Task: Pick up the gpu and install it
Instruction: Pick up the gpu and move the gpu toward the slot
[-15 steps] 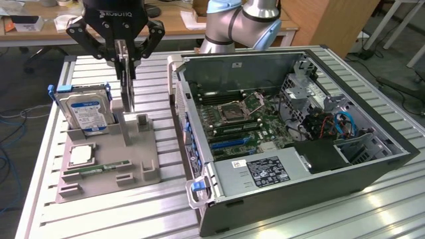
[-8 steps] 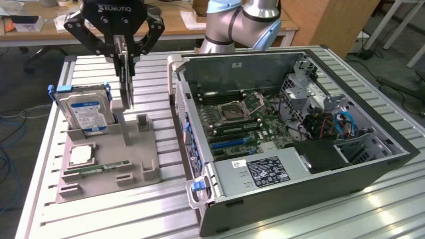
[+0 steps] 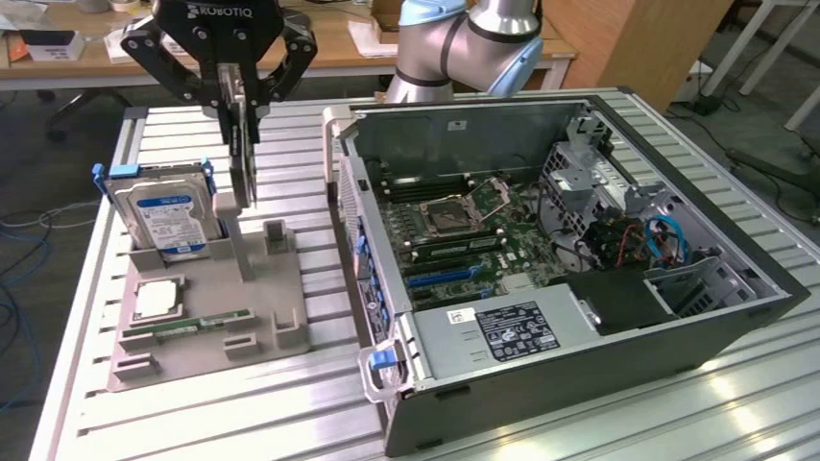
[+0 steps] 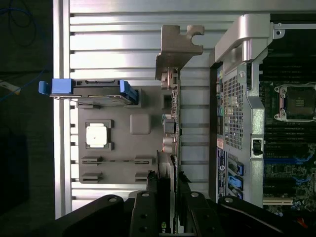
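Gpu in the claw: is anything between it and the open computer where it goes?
The claw grips the gpu upright above the grey holder tray. Between it and the motherboard stands the computer case's near side wall. The case is open on top, and nothing else visible lies between.

The tray [image 3: 276, 309] looks matt plastic, the table [image 3: 615, 434] shiny ribbed metal, the gpu [image 4: 171, 126] bracket [image 4: 178, 45] dull metal.

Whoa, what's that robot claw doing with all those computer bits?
The robot arm's black gripper is clamped on the gpu, a thin flat card with a metal bracket. The card hangs upright above the grey plastic parts holder. The open black computer case sits next to the holder, and the card is not in it yet.
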Motion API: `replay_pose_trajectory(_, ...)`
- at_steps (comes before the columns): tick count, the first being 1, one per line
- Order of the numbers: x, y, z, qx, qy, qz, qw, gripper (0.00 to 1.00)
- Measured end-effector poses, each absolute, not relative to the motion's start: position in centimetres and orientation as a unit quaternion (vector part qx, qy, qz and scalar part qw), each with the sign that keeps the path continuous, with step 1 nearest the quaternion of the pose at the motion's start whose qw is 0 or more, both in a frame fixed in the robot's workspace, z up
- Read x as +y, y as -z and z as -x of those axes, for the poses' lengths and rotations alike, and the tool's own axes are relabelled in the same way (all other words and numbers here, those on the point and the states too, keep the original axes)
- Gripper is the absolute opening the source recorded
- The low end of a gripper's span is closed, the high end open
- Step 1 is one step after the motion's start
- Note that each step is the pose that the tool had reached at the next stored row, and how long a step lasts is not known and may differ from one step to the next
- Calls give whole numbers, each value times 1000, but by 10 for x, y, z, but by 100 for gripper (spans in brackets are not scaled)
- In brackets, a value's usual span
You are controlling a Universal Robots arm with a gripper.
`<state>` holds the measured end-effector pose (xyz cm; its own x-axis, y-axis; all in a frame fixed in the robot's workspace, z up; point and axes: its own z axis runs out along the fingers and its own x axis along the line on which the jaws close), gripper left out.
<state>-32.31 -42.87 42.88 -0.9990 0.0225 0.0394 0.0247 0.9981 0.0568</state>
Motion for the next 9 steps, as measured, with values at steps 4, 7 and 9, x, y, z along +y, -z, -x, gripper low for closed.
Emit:
replay_pose_trajectory(4,-429,-429,318,-999,29,12,19,26)
replay_pose_trajectory(7,-429,-429,312,-999,29,12,19,26)
replay_pose_trajectory(9,-429,-429,308,-999,29,11,19,26)
